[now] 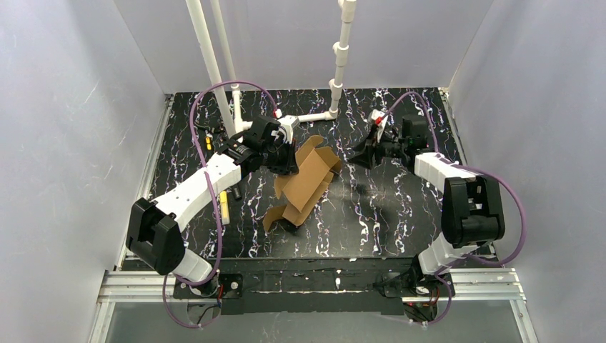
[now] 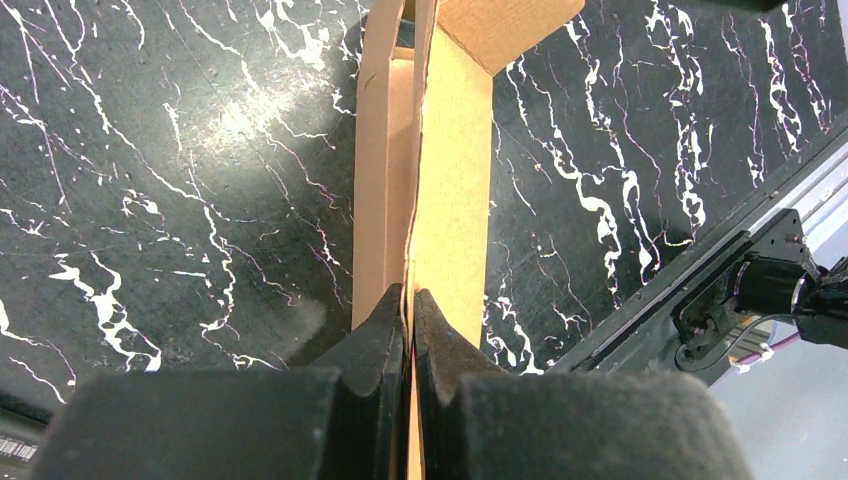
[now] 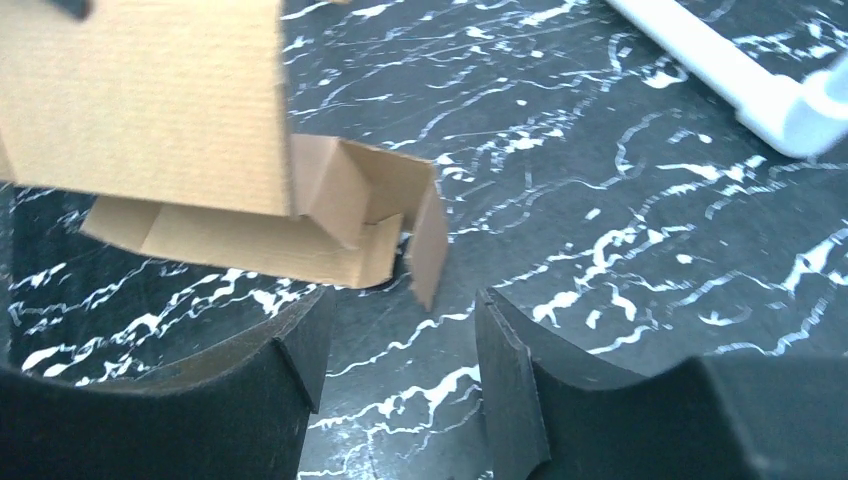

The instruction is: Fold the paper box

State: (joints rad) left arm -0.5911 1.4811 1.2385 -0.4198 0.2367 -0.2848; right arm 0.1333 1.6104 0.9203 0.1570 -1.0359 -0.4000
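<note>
The paper box (image 1: 306,182) is a brown cardboard mailer, partly folded, standing tilted near the middle of the black marbled table with flaps sticking out. My left gripper (image 1: 286,161) is at its upper left edge. In the left wrist view this gripper (image 2: 410,295) is shut on a thin cardboard panel of the box (image 2: 450,180), which runs away between the fingertips. My right gripper (image 1: 357,156) hovers to the right of the box and apart from it. In the right wrist view it (image 3: 400,330) stands open with only table between its fingers, and the box (image 3: 150,100) lies ahead to the left.
A white pipe frame (image 1: 314,116) stands at the back of the table, and one of its pipes (image 3: 720,80) shows in the right wrist view. A small yellow piece (image 1: 224,207) lies under the left arm. The metal rail (image 1: 307,275) marks the near edge.
</note>
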